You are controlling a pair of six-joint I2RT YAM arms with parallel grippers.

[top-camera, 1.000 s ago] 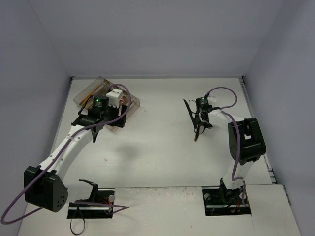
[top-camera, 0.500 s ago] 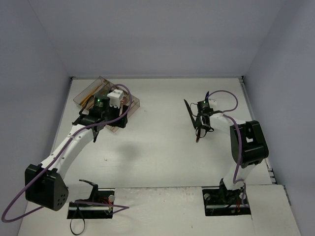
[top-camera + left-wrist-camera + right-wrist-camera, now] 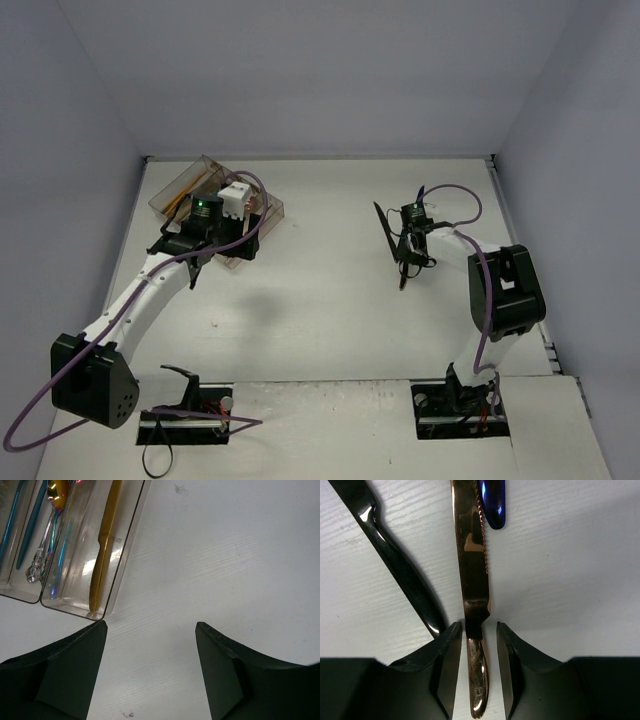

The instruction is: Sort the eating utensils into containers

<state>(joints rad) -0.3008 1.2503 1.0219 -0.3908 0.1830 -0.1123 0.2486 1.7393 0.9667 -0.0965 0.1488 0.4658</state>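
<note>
My left end effector [image 3: 150, 625] hasn't budged: wide open over bare desk [image 3: 225, 555], off a corner of the tray [image 3: 131, 535], gold knife [image 3: 102, 555] inside. My right end effector [image 3: 480, 627] shifted a hair — unclamped, straddling the copper knife [image 3: 470, 555] at its handle, black utensil [image 3: 400, 565] close alongside.

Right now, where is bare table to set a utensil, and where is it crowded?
Free: the table between the tray and the right gripper. Crowded: around that gripper, where copper knife, black utensil and blue utensil lie close.
</note>
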